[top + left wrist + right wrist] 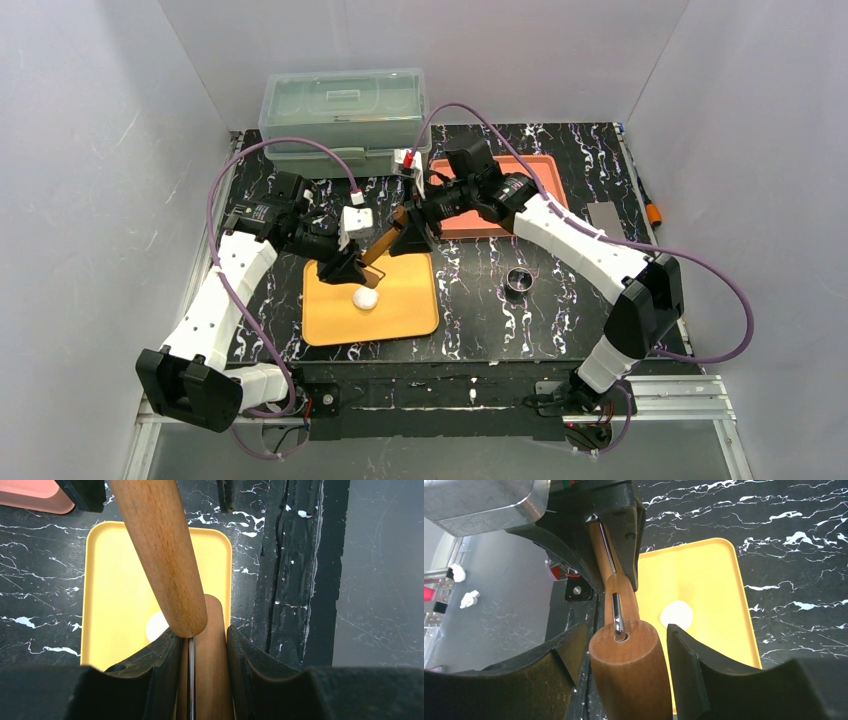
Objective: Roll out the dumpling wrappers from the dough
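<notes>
From above, a wooden rolling pin [385, 243] is seen held over a yellow rectangular tray [410, 300]. The tray lies toward the near edge of the black marbled table [480, 320], and a rounded white dough lump [365, 297] rests on it. In the left wrist view, the left end effector [202, 632] is clamped on the pin's handle. In the right wrist view, the right end effector [626, 630] is closing around the barrel.
</notes>
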`<state>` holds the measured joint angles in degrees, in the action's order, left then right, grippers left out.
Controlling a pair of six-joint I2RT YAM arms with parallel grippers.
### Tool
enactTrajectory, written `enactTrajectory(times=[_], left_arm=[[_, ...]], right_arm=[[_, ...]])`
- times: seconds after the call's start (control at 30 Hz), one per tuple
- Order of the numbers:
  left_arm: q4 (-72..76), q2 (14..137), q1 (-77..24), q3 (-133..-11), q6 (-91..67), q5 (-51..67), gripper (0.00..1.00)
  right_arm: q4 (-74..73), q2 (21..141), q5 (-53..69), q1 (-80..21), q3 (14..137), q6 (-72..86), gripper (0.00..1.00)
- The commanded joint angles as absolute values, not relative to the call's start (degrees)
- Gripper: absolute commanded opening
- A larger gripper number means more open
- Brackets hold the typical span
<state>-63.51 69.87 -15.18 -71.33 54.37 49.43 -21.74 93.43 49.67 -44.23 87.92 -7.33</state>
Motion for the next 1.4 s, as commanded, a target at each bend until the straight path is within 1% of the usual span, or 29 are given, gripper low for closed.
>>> enactTrajectory(times=[0.0, 0.03, 0.17, 0.27, 0.3, 0.43, 0.47, 0.57, 0.63, 0.67, 0.83, 0.93, 0.97, 1.0, 1.03, 1.07, 1.1, 1.13, 1.23, 1.37], left_arm=[[-64.5, 68.9, -15.6, -73.7, 54.6, 53.3, 0.0], [-64.5, 69.0, -15.6, -73.5, 54.6, 53.3, 0.0], [-64.6, 69.0, -15.7, -73.2, 54.8, 52.8, 0.0], [-64.6, 69.0, -15.8, -73.1, 54.7, 52.6, 0.0], [-64.5, 69.0, -15.8, -73.3, 54.6, 52.8, 0.0], [-64.1, 69.0, -15.8, -73.5, 54.2, 53.0, 0.0], [-64.0, 69.0, -15.8, -73.5, 54.3, 53.0, 0.0], [-63.6, 69.1, -15.8, -73.4, 53.9, 52.7, 0.0], [-63.3, 69.2, -15.8, -73.4, 53.7, 52.4, 0.0], [-63.0, 69.2, -15.8, -73.3, 53.4, 52.3, 0.0], [-60.8, 69.7, -15.8, -73.1, 51.7, 50.9, 0.0], [-59.1, 70.8, -15.8, -72.9, 50.5, 48.8, 0.01], [-58.2, 71.5, -15.8, -72.8, 49.8, 47.8, 0.2], [-57.2, 72.0, -15.8, -72.7, 48.7, 46.8, 0.44], [-56.4, 72.5, -15.8, -72.4, 47.5, 45.6, 0.64], [-55.5, 72.8, -15.7, -72.2, 46.6, 43.9, 0.92], [-54.8, 73.1, -15.7, -72.0, 46.2, 42.7, 0.98], [-54.3, 73.1, -15.7, -71.7, 45.9, 41.7, 0.98], [-53.7, 72.0, -15.2, -71.3, 46.1, 41.1, 0.98], [-53.3, 70.2, -14.7, -71.5, 44.8, 41.2, 0.98]], right_arm=[[-13.6, 93.6, 52.8, -44.1, 87.1, -3.5, 0.64], [-12.8, 93.8, 53.4, -44.1, 86.9, -2.8, 0.61], [-11.2, 94.4, 54.2, -44.1, 86.7, -1.2, 0.6], [-11.2, 94.6, 54.3, -44.2, 86.9, -1.0, 0.49], [-11.4, 94.7, 54.3, -44.2, 87.0, -1.0, 0.48], [-13.3, 94.7, 53.8, -44.3, 86.9, -2.0, 0.48], [-13.8, 94.6, 53.8, -44.2, 86.8, -2.3, 0.47], [-15.3, 94.6, 53.8, -44.3, 86.7, -3.0, 0.32], [-17.5, 94.6, 53.3, -44.3, 86.9, -4.2, 0.15], [-18.8, 94.6, 52.8, -44.3, 86.9, -4.9, 0.02], [-20.5, 93.2, 47.7, -44.3, 85.7, -5.2, 0.01], [-19.0, 92.3, 40.5, -44.2, 84.7, -2.5, 0.01], [-18.9, 92.2, 37.6, -44.2, 84.4, -1.7, 0.01], [-18.7, 92.2, 34.8, -44.2, 84.2, -0.7, 0.01], [-18.6, 92.1, 32.5, -44.2, 84.0, 0.3, 0.01], [-18.5, 91.9, 30.3, -44.2, 83.6, 1.8, 0.01], [-18.2, 91.7, 28.4, -44.2, 83.3, 2.9, 0.01], [-17.7, 91.4, 26.5, -44.2, 82.8, 4.1, 0.01], [-16.3, 90.3, 22.3, -44.2, 81.7, 6.7, 0.01], [-16.5, 90.4, 20.6, -44.4, 82.2, 7.6, 0.01]])
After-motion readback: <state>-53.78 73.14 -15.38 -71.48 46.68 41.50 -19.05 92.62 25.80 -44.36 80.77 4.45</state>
